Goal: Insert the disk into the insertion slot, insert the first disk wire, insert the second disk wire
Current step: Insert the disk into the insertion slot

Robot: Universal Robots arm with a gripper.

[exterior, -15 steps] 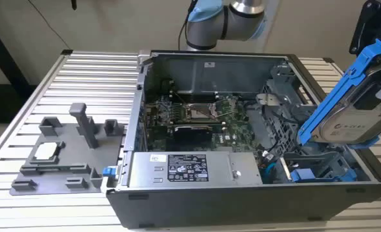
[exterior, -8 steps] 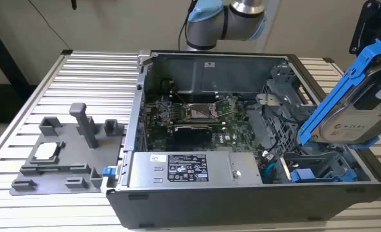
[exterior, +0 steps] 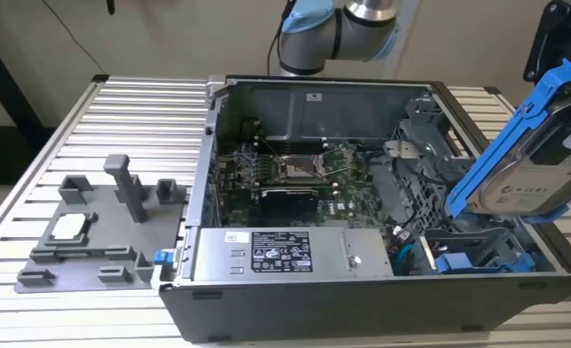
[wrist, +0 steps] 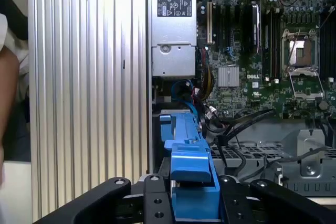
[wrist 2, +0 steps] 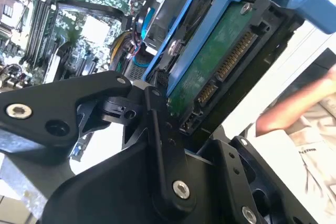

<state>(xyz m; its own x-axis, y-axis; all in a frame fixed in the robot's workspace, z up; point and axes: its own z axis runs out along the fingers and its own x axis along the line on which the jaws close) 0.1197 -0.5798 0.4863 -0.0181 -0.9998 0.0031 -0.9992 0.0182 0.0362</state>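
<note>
Starting at the exterior view's left, we see a grey plastic fixture plate [exterior: 92,232] with upright pegs lying on the ribbed aluminium tabletop [exterior: 140,109]. Next comes the open dark grey computer case [exterior: 266,319], with its green motherboard [exterior: 296,174] in the middle and the silver labelled power-supply box [exterior: 266,254] along the near wall. In the case's near corner, on the exterior view's right, sits the insertion slot [exterior: 474,246], a grey sheet-metal cage with blue plastic rails. Above it hangs the flat silver-grey disk [exterior: 546,174] in its bright blue plastic carrier, held upright, its lower end just over the cage and not seated in it. In the first wrist view we find the black claw [wrist: 191,200] closed on the carrier's end. In the second wrist view its fingers [wrist 2: 160,145] clamp beside the disk's connector edge, with the green circuit board showing.
</note>
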